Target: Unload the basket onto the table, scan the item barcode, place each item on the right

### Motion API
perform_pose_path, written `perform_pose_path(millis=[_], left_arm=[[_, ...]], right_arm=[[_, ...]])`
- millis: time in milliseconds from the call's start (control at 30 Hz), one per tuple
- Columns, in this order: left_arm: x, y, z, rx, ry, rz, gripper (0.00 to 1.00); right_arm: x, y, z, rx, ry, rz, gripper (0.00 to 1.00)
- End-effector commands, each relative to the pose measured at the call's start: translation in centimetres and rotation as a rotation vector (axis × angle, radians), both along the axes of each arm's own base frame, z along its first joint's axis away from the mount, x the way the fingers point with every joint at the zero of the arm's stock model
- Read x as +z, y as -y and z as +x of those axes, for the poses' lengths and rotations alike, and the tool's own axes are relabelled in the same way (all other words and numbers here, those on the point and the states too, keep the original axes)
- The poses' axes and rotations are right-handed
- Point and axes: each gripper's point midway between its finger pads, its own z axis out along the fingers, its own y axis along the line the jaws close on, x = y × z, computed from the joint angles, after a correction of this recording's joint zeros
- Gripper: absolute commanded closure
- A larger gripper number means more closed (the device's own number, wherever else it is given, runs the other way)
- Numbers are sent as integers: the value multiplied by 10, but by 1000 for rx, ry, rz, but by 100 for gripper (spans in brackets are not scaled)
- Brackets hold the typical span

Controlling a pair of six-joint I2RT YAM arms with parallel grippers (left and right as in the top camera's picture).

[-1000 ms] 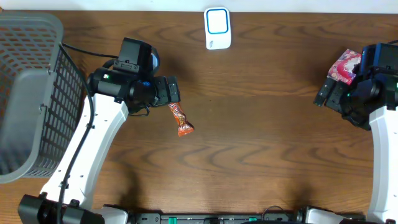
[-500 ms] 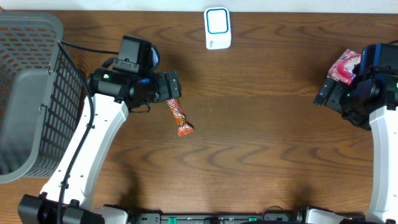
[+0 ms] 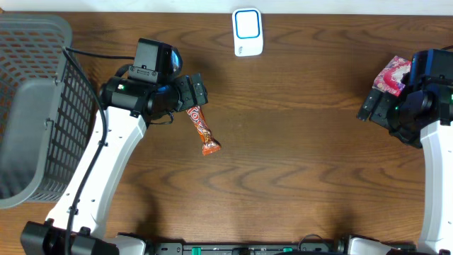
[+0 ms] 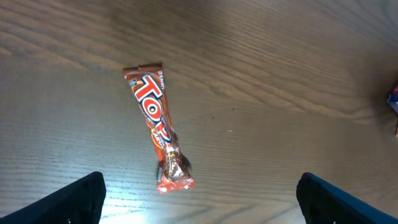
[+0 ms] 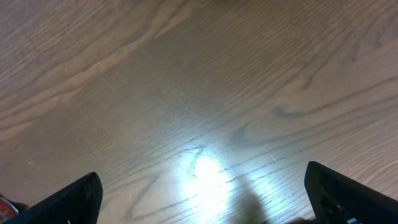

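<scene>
- Overhead: I see the red-and-orange wrapped candy bar (image 3: 202, 132) lying flat and slantwise on the dark brown wooden surface (image 3: 297, 156), left of centre. Its upper end is just beside the left gripper (image 3: 194, 93), which hangs over it with fingers spread and nothing in them.
- Overhead: the white scanner with a blue-ringed face (image 3: 248, 32) sits at the far edge, well apart from the bar. A grey mesh basket (image 3: 32, 106) stands at the left edge. The right gripper (image 3: 369, 105) is spread too, near a pink patterned packet (image 3: 393, 74).
- Left wrist: the candy bar (image 4: 157, 127) lies ahead of the left gripper (image 4: 199, 202), whose dark fingertips (image 4: 78, 200) stand wide apart and touch nothing.
- Right wrist: the right gripper (image 5: 205, 202) is spread over bare wood, with a bright glare between its fingertips (image 5: 348, 198).
</scene>
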Motion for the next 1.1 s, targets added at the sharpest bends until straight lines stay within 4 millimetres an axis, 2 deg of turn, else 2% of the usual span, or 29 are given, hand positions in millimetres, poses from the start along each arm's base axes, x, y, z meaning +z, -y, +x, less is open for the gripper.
perform_pose_path(millis=[0, 67, 167, 233, 267, 367, 533, 633, 767, 833, 933, 1033, 1067], left_arm=[[7, 11, -6, -96, 20, -23, 1], [7, 17, -10, -189, 39, -7, 1], [3, 9, -11, -176, 28, 38, 1], [-1, -2, -10, -141, 22, 95, 1], [-5, -18, -9, -69, 9, 167, 1], [-9, -45, -10, 35, -9, 287, 1], [-18, -51, -26, 97, -95, 289, 1], [-29, -38, -36, 65, -139, 237, 2], [-49, -25, -37, 29, -154, 236, 1], [-59, -17, -34, 9, -151, 235, 2], [-76, -4, -26, -9, -151, 233, 14], [-94, 6, -19, 20, -177, 223, 14], [-107, 9, -15, 31, -199, 224, 14]], right_arm=[[0, -2, -1, 17, -1, -9, 1], [0, -2, -1, 17, -1, -9, 1], [0, -2, -1, 17, -1, -9, 1], [0, -2, -1, 17, -1, -9, 1], [0, -2, -1, 17, -1, -9, 1], [0, -2, -1, 17, -1, -9, 1], [0, -2, -1, 17, -1, -9, 1], [0, -2, -1, 17, -1, -9, 1], [0, -2, -1, 17, -1, -9, 1], [0, -2, -1, 17, -1, -9, 1], [0, -2, -1, 17, -1, -9, 1], [0, -2, -1, 17, -1, -9, 1], [0, -2, -1, 17, -1, -9, 1]])
